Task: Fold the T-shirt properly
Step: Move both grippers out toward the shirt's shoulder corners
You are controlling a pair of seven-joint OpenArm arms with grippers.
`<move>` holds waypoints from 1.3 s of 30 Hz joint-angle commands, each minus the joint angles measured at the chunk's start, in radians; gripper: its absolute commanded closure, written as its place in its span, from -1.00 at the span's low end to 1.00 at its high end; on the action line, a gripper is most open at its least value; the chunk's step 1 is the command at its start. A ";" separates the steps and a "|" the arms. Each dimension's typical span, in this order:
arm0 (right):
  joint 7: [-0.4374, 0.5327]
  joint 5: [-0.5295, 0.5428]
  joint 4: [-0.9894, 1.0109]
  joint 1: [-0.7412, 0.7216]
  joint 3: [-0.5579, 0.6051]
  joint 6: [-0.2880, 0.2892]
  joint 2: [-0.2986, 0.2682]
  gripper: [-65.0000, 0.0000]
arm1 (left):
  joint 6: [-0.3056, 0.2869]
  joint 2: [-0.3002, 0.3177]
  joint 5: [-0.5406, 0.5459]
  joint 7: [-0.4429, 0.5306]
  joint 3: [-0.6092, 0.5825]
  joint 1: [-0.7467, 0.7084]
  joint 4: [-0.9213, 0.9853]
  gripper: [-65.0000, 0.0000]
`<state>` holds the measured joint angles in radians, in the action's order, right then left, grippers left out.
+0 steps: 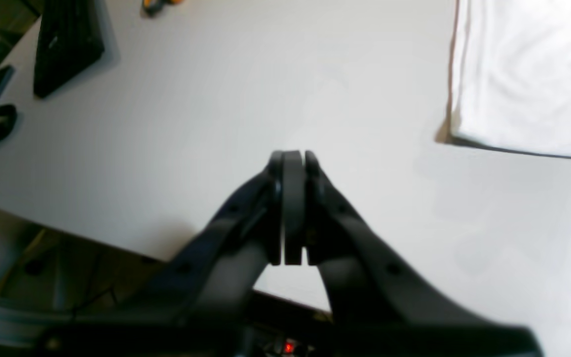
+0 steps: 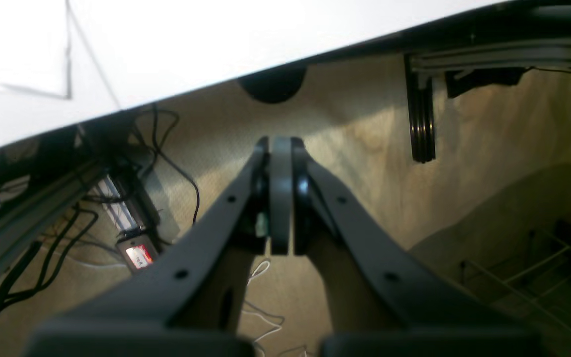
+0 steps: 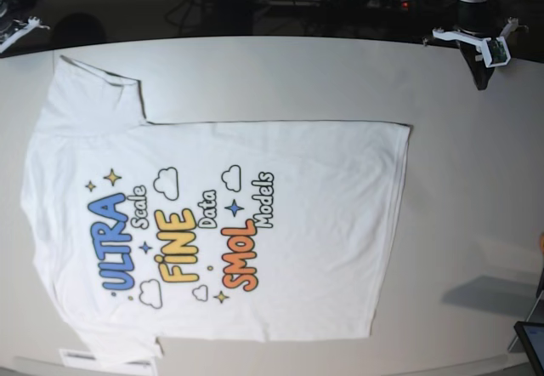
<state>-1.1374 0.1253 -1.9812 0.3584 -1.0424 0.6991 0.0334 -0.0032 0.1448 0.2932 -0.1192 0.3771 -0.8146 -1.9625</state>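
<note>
You have a white table filling most of the base view, and near its right corner a dark tablet-like device pokes in at the edge. In the left wrist view a black wedge-shaped stand sits at the table's far left. Below the table edge in the right wrist view, black cables trail over a tan floor beside a power strip.

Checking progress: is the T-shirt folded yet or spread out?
Spread out. The T-shirt lies flat on the table, print up, sleeves extended, no folds.
</note>
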 commanded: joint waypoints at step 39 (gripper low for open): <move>-0.198 0.640 0.021 -0.014 -0.009 -0.001 -0.013 -0.23 | -0.057 0.011 0.004 0.025 0.006 0.011 0.012 1.00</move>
<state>-1.3594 0.7406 -1.9446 0.3489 -1.0504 0.6956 0.0360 -0.0647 0.1471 0.2932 -0.1196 0.3744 -0.7979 -1.9362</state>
